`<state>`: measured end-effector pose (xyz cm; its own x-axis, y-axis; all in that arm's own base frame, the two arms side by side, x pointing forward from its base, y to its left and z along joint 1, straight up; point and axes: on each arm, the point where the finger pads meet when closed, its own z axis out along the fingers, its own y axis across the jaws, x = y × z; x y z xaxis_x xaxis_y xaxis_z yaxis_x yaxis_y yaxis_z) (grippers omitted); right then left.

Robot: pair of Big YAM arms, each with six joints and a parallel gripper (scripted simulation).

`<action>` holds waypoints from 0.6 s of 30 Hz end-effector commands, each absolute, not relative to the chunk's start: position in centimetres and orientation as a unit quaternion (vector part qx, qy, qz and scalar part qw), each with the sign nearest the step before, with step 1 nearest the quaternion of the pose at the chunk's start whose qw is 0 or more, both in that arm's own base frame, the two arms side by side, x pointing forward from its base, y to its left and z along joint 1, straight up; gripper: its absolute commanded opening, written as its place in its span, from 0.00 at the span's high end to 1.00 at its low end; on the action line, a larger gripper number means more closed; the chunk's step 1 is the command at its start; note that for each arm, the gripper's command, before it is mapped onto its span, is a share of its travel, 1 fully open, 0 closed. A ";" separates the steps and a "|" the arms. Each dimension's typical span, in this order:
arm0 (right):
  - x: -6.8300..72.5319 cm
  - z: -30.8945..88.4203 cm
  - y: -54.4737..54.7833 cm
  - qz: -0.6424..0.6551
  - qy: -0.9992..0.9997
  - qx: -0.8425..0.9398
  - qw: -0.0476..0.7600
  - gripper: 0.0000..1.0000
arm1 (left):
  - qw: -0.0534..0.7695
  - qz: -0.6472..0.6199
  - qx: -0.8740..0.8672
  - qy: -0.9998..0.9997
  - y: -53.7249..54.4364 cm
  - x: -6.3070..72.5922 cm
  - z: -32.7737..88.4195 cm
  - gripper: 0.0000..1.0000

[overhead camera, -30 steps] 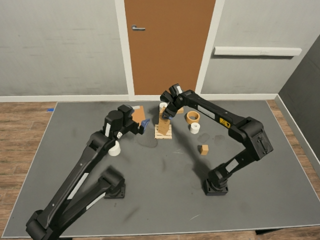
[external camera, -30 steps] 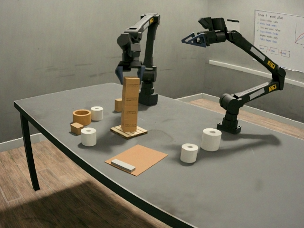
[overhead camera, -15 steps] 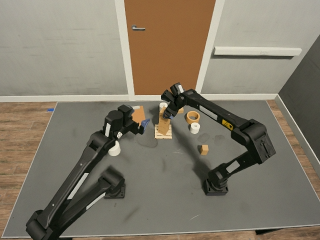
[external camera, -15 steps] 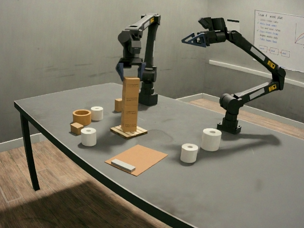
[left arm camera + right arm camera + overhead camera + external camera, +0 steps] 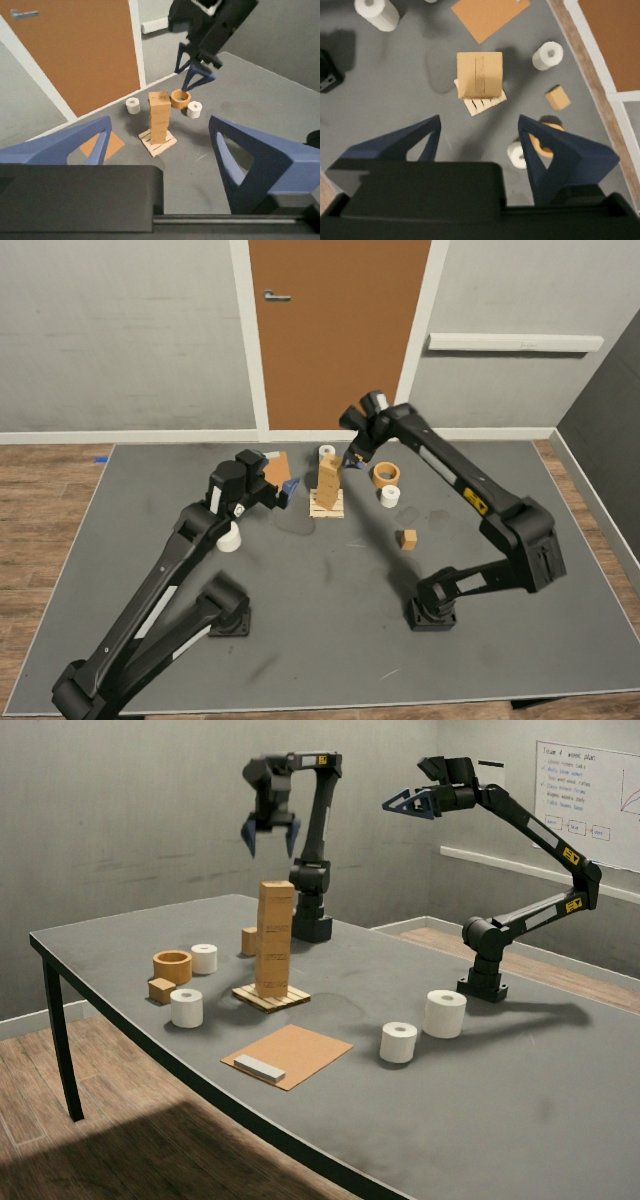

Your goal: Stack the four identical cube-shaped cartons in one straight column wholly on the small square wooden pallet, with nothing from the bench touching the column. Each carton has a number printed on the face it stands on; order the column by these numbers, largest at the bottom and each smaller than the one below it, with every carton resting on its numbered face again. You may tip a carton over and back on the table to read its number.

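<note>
Overhead, the right pincer (image 5: 354, 461) (image 5: 270, 855) (image 5: 180, 81) (image 5: 479, 120) points downward, spread and unladen; the left pincer (image 5: 288, 492) (image 5: 408, 805) (image 5: 160, 120) gapes wide.

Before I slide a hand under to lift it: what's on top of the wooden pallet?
The column of four cartons. The cartons' numbered faces are hidden.
</note>
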<state>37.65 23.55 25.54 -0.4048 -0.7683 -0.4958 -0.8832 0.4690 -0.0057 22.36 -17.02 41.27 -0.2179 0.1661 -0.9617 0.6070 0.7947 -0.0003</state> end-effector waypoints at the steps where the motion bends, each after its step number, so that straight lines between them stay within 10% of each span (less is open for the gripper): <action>1: 38.1 32.8 22.1 0.122 0.814 -0.506 0.258 0.17 | 0.572 -0.192 0.254 0.756 -17.0 22.5 41.6 0.00; 18: 37.4 29.5 22.2 0.129 0.825 -0.506 0.218 0.17 | 0.572 -0.192 0.254 0.756 -17.0 22.5 41.6 0.00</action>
<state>37.56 22.38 28.74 -0.4060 -0.7737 -0.4864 -0.8862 0.4633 0.0028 22.36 -17.02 41.27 -0.2179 0.1661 -0.9617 0.6070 0.7947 -0.0003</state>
